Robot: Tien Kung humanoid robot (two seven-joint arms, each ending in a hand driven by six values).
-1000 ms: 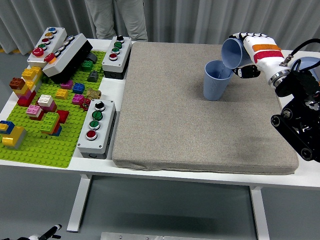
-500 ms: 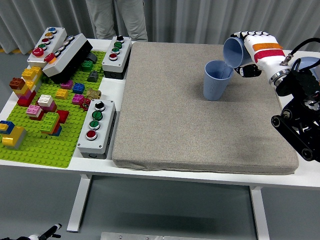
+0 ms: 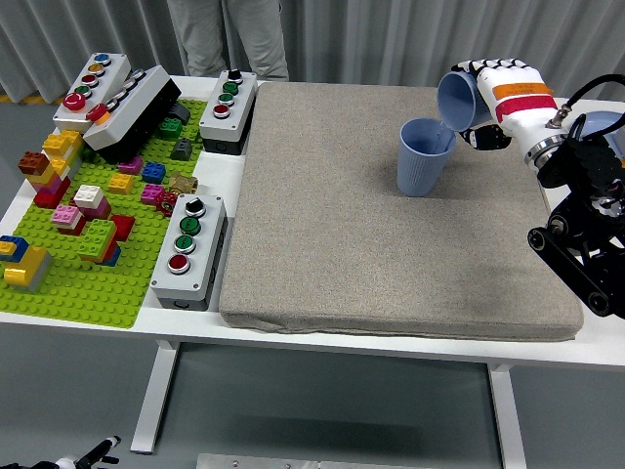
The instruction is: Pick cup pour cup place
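Head view: right hand (image 3: 493,103) grips tilted blue cup (image 3: 455,99) (smooth, tapered) — above upright ribbed cup (image 3: 424,156).

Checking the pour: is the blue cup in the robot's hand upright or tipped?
Tipped. The held cup lies on its side in the right hand, mouth angled down-left over the standing cup.

A: What is getting cut off here?
B: The person (image 3: 227,34) at the top edge is showing only legs, and the right arm (image 3: 581,210) is running off the right edge.
A: Anything hiding?
B: The right hand (image 3: 493,103) is covering the back of the tilted cup (image 3: 455,98), and that cup's rim is overlapping the standing cup (image 3: 423,156). Whether anything is pouring is too small to tell
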